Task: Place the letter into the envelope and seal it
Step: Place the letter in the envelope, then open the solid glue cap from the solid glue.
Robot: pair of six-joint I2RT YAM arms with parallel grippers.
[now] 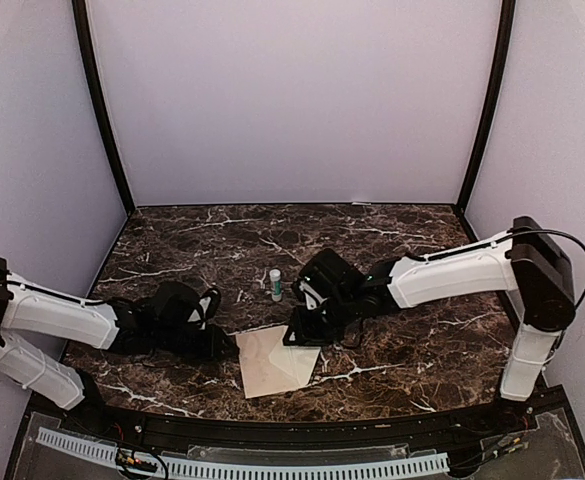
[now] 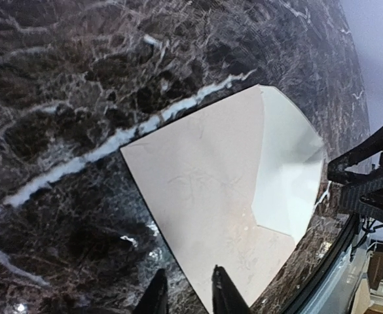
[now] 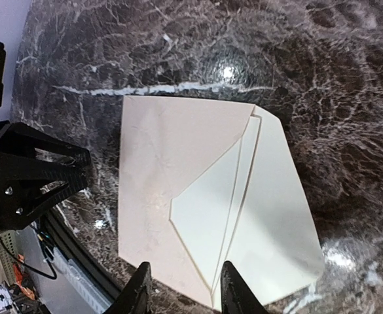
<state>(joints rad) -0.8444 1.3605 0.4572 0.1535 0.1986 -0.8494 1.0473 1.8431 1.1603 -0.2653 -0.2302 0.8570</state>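
A: Quick, where are the task things?
B: Letter point(image 3: 152, 170) and envelope lie flat on the surface point(image 1: 172, 250), near side, centre, between the two arms. The pink part is the envelope's body, its flap lying open to the right. Whether the letter is in the pocket or just under it, can't tell.
A: Tools?
B: Left tool point(image 2: 188, 278) is low at the envelope's left edge, jaws a little apart, nothing between them. Right tool point(image 3: 186, 271) is over the papers' edge about where the envelope's body and open flap meet, jaws parted too, holding nothing.
A: Risks?
B: The envelope is thin paper flat on polished stone, so fingers may skid it instead of lifting. The right tool could pinch both layers together. The tools are near each other, so a crossing move may clash them. Glue stick point(image 1: 275, 284) stands upright on the far side of the papers, close to the right tool, and a swing would tip it.
A: Counts?
B: One letter, one envelope, one glue stick, two tools.
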